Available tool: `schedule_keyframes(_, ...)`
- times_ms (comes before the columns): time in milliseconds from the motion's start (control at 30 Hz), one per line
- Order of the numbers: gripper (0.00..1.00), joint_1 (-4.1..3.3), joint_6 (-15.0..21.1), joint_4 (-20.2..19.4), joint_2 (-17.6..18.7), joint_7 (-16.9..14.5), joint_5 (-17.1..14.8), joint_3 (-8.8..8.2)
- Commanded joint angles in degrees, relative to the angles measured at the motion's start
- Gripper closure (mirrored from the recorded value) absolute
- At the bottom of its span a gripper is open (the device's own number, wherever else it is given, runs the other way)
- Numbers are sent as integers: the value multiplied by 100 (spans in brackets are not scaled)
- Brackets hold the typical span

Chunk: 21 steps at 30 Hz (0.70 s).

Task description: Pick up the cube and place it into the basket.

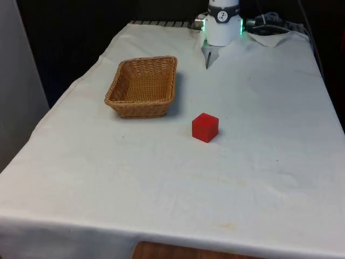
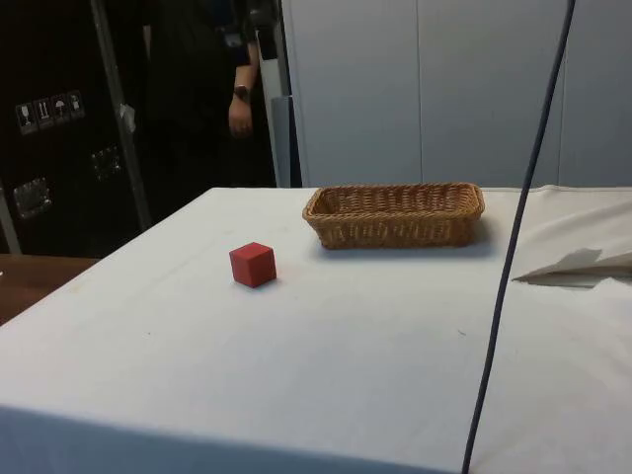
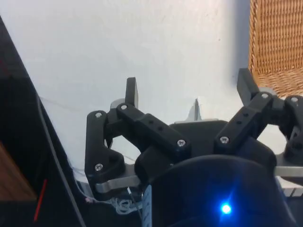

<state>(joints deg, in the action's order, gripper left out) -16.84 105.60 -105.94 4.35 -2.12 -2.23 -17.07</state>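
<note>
Hovering near table's far edge, gripper (image 3: 188, 92) with fingers (image 3: 131, 91) spread apart, holding nothing. Cube (image 1: 205, 127) sits mid-table (image 1: 259, 162), near basket (image 1: 143, 85), not touching. Basket toward front view's left edge.

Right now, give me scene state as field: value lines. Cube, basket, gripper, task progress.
cube: red cube, on the white cloth, nothing touching it
basket: wicker basket, upright, nothing seen inside, to the front view's left of the cube
gripper: gripper open, holding nothing, over the cloth beside the basket's rim
person: standing past the table's end in the side view
progress: cube not yet picked
</note>
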Motion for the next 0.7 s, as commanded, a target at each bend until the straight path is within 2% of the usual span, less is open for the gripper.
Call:
schedule_keyframes(0,0,0,40,-11,11,23,6,11)
schedule_keyframes(33,0,-23,241,-86,0,166,97,52)
schedule_keyframes(267,0,-23,619,-275,23,430,195,172)
schedule_keyframes(300,0,-6,516,-246,23,361,149,172)
schedule_keyframes(467,0,-23,905,-430,52,602,235,252)
schedule_keyframes(600,0,-23,1094,-527,80,728,258,304)
schedule_keyframes(633,0,-6,1014,-510,80,665,212,304)
schedule_keyframes(667,0,-23,1134,-550,86,751,269,315)
